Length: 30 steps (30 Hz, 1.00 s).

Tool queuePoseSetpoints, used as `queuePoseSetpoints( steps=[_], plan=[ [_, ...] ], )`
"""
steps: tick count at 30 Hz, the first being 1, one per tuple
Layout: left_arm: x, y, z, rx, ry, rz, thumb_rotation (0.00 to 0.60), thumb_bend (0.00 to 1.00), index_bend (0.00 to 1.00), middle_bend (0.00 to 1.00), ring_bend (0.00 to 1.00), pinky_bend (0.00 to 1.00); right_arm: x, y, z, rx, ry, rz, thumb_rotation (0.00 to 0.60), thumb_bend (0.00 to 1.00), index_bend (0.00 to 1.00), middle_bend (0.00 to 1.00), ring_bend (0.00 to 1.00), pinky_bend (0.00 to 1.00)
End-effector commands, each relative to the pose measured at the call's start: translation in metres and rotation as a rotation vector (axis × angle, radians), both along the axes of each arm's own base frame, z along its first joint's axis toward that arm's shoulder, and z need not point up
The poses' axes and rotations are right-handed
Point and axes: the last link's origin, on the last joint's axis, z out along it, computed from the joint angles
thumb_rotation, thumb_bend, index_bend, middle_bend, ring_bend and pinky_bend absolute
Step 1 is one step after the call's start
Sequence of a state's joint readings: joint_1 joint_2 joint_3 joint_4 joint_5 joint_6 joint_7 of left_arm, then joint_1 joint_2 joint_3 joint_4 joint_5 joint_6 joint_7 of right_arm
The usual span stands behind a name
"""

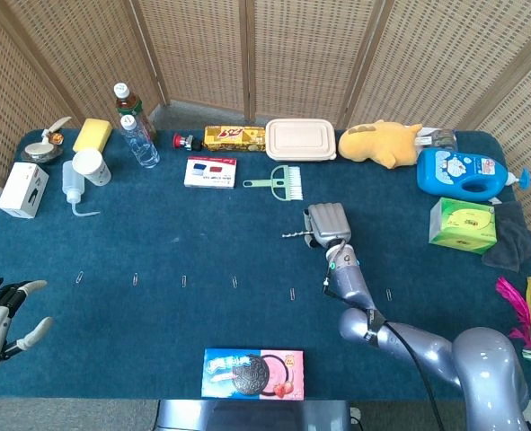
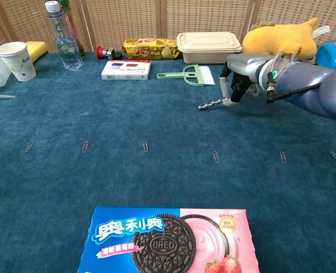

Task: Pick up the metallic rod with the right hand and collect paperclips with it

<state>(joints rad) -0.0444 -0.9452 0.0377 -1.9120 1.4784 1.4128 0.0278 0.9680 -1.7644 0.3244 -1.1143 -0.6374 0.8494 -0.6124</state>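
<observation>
Gripping the rod point(image 2: 212, 103) at one end, the right robot hand point(image 2: 237, 78) has its fingers clamped around it — the free tip tilts down toward the bench point(image 2: 156, 125) just below the green brush point(image 2: 194, 74). Paperclips point(image 2: 215, 156) lie in a row across the bench, nearer the camera and apart from the rod. The left robot hand point(image 1: 0, 316) rests at the bench's near-left edge, fingers spread, holding nothing. An Oreo box point(image 2: 168, 242) lies at the front edge.
</observation>
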Motion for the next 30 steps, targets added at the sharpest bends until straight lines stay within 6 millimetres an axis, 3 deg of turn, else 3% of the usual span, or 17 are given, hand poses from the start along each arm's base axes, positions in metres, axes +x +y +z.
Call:
queuePoseSetpoints(
  steps=[1, 19, 30],
  plan=[
    [0.0, 0.0, 0.0, 0.001, 0.0, -0.001, 0.003, 0.24, 0.19, 0.21, 0.17, 0.04, -0.002, 0.003, 0.013, -0.023, -0.019, 0.018, 0.6, 0.4, 0.64, 0.9, 0.87, 0.69],
    [0.005, 0.001, 0.001, 0.01, -0.006, -0.02, 0.003, 0.24, 0.18, 0.21, 0.17, 0.04, 0.003, 0.046, 0.085, -0.087, -0.11, 0.161, 0.6, 0.41, 0.67, 0.92, 0.88, 0.7],
    [0.005, 0.0, 0.003, 0.013, -0.004, -0.022, 0.004, 0.24, 0.18, 0.21, 0.17, 0.04, -0.021, 0.083, 0.108, -0.08, -0.015, 0.199, 0.6, 0.41, 0.67, 0.92, 0.88, 0.7]
  ],
)
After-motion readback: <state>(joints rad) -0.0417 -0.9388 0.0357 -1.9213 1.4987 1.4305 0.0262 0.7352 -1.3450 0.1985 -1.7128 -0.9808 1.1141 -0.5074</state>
